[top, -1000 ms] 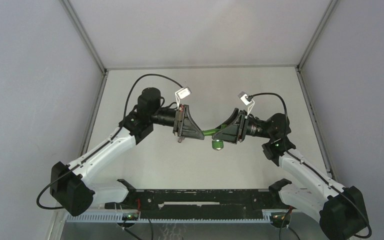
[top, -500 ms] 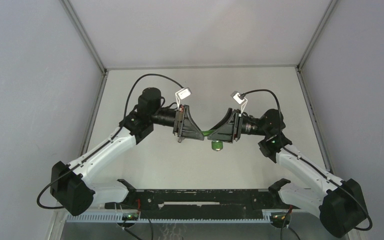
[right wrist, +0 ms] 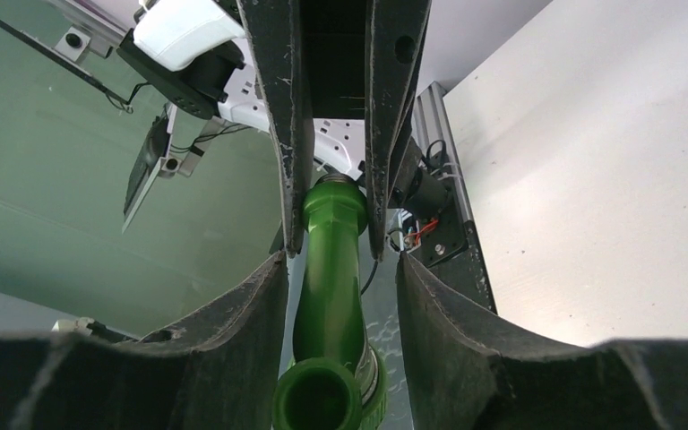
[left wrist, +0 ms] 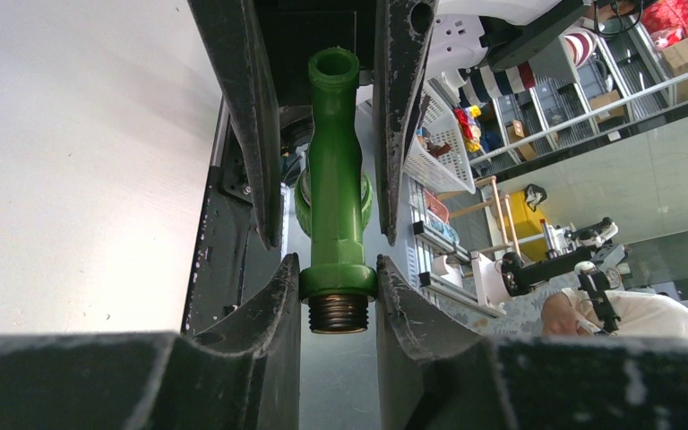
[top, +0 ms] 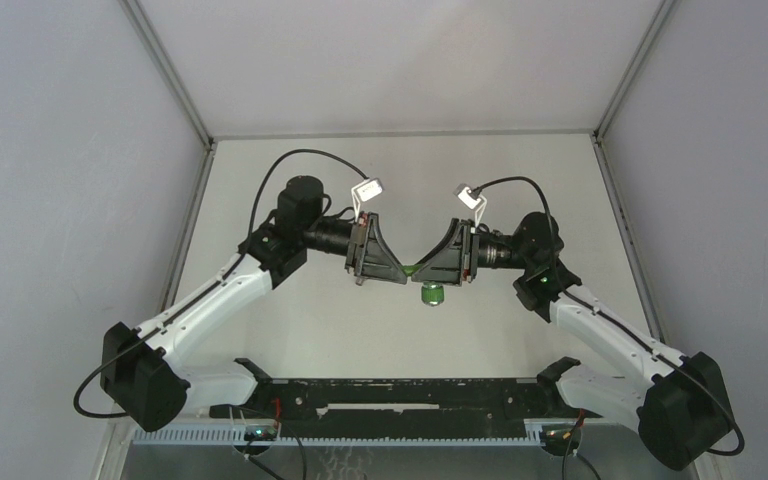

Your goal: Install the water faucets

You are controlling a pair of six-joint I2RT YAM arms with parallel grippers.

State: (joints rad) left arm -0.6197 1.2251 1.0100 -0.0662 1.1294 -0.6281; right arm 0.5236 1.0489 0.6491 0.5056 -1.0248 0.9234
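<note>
The right tool [right wrist: 339, 264] is sliding in toward the left tool [left wrist: 335, 266] at the centre of the top view. A second ago a clear stretch of the green tap [left wrist: 333, 179] was showing between the two. Now only a sliver of green is showing there, with the round knob [top: 430, 293] hanging just below the gap, above the desk [top: 520, 190]. The left arm is not shifting across these moments. The left tool is clenching the tap, its fingers [left wrist: 264, 309] pressing on either side of the collar just above the threaded end [left wrist: 338, 313], which is poking out toward that wrist's camera at the lower middle of the frame. The right tool is straddling the spout end and narrowing as it comes, but in its own wrist view a gap is still showing between each finger and the green body, so it is released and grasping nothing yet. This is looking like a mid-air handover or regrasp: once the right tool is gripping the spout end firmly, the left one could be letting go of the collar and baring the thread for fitting. The install itself is not under way yet, and nothing for the tap to screw into is showing in these views. A close that is landing off-centre could be twisting the tap in the left tool's hold.
</note>
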